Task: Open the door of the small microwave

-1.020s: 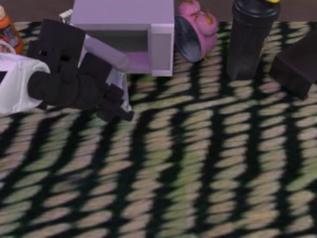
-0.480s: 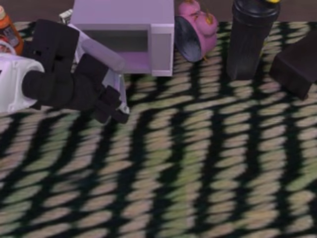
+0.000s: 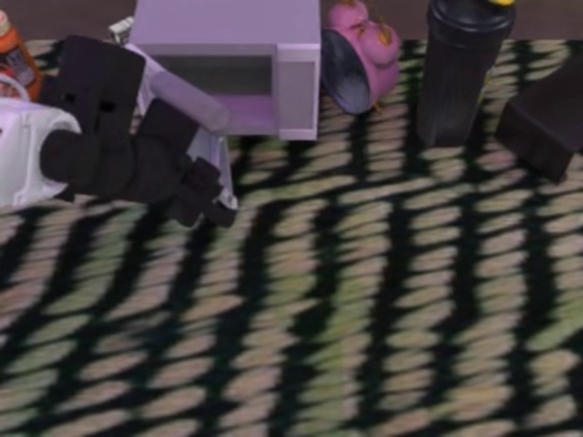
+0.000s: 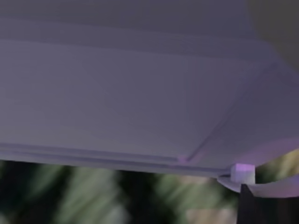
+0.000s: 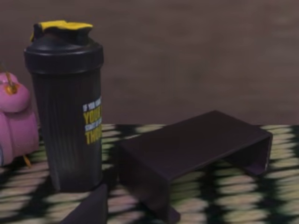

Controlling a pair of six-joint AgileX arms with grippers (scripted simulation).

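The small microwave (image 3: 228,36) stands at the back of the table, left of centre, its purple-tinted cavity (image 3: 246,96) exposed. Its door (image 3: 219,155) is swung out toward the left and the front, and my left arm covers most of it. My left gripper (image 3: 205,196) sits at the door's free edge, shut on the handle side. In the left wrist view the door panel (image 4: 131,93) fills most of the picture, with one dark finger (image 4: 250,205) just below its edge. My right gripper (image 5: 133,214) is outside the top view, parked and open.
A pink alarm clock (image 3: 360,50) stands just right of the microwave, then a black shaker bottle (image 3: 460,73) and a dark low stand (image 3: 542,118). A white jug (image 3: 23,150) and an orange bottle (image 3: 14,50) are at the far left, beside my left arm.
My left arm has drawn slightly to the left and front, taking the door's free edge with it. Over the last half second it barely moves.
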